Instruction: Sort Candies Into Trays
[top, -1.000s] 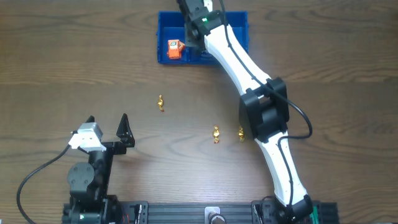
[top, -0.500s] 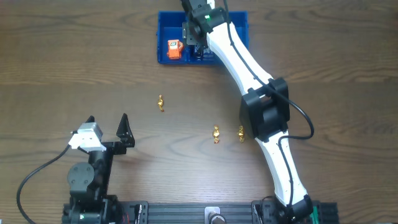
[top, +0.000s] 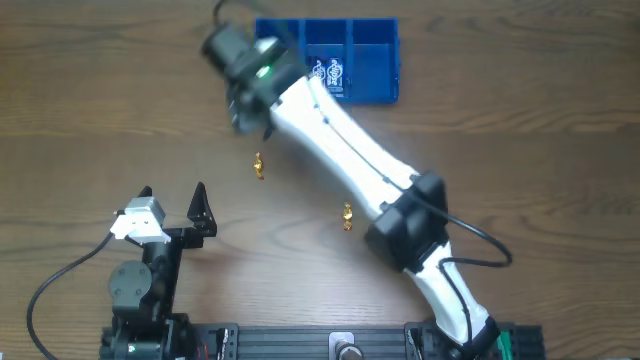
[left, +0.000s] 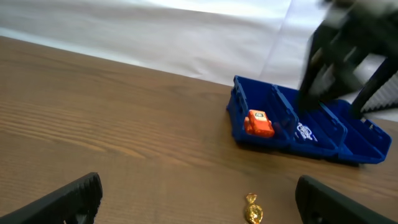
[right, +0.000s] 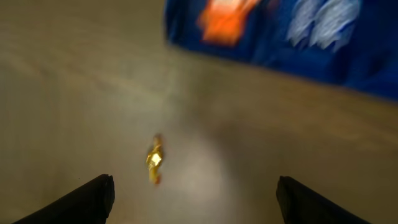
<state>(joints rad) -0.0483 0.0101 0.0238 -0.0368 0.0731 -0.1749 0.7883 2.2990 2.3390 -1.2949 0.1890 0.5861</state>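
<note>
A blue compartment tray (top: 375, 60) stands at the table's far edge. In the left wrist view its left compartment holds an orange candy (left: 258, 122). A white-and-blue candy (top: 330, 75) lies in the middle compartment. Three gold candies (top: 259, 165) (top: 347, 216) lie on the wood. My right gripper (top: 245, 110) hangs open just left of the tray's front corner. The right wrist view has a gold candy (right: 154, 162) on the table ahead of the empty right gripper (right: 199, 208). My left gripper (top: 172, 200) rests open near the left base.
The wooden table (top: 520, 170) is bare to the right and to the far left. The right arm's white link (top: 340, 140) crosses diagonally over the middle. The left wrist view catches the tray (left: 311, 134) and one gold candy (left: 252, 208).
My right gripper swung from over the tray's left compartments out to the left and toward the near side, above the leftmost gold candy. Its elbow now covers the rightmost gold candy. The left arm kept still.
</note>
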